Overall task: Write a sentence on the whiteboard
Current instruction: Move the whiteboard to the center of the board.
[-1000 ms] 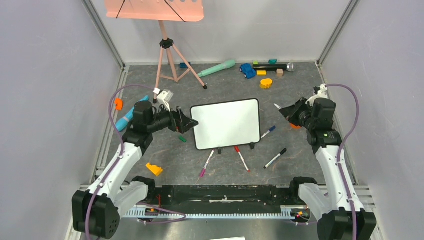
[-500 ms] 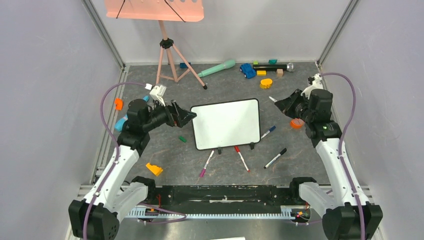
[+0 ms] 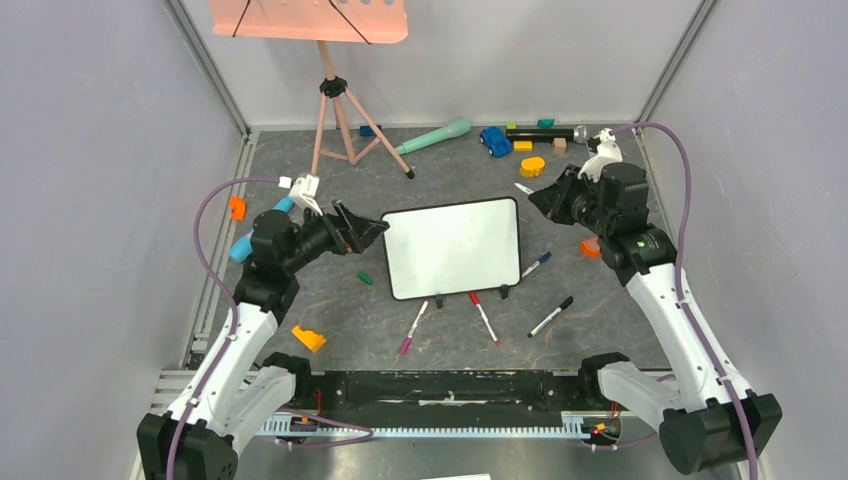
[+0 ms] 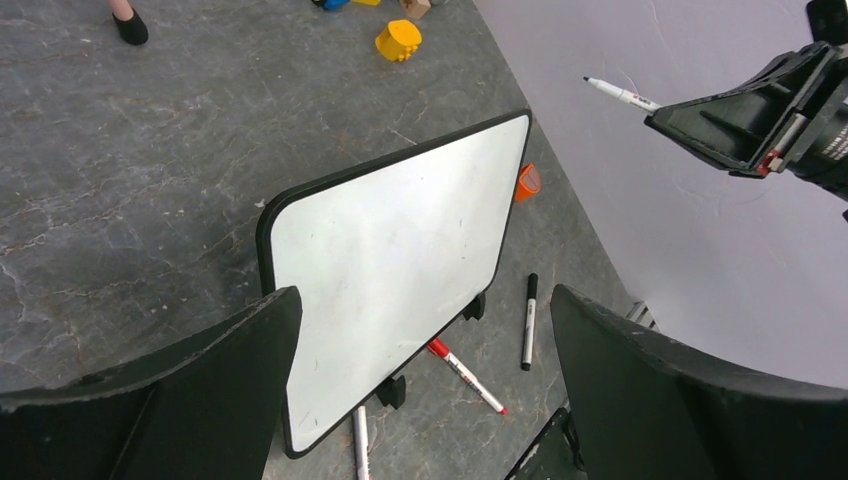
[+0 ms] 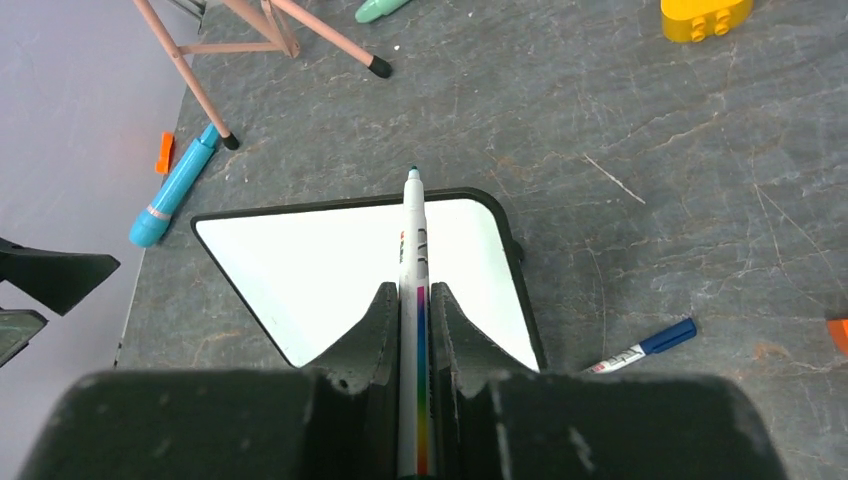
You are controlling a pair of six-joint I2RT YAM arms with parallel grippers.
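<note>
Pale lilac-grey walls (image 3: 90, 200) close me in on three sides, with slanted metal posts (image 3: 205, 65) at the back corners. Beneath me lies a dark grey, marbled floor (image 3: 440, 170). A pink tripod stand (image 3: 333, 88) rises back left. Light seems even, perhaps overhead.

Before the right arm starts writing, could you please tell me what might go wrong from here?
The whiteboard lies unheld while the left claw stands open beside it, gripping nothing, so pen pressure may slide it. The right claw holds the marker with much of it sticking out ahead; it could tilt in the grip. A sliding board may knock the red marker at its near edge.
</note>
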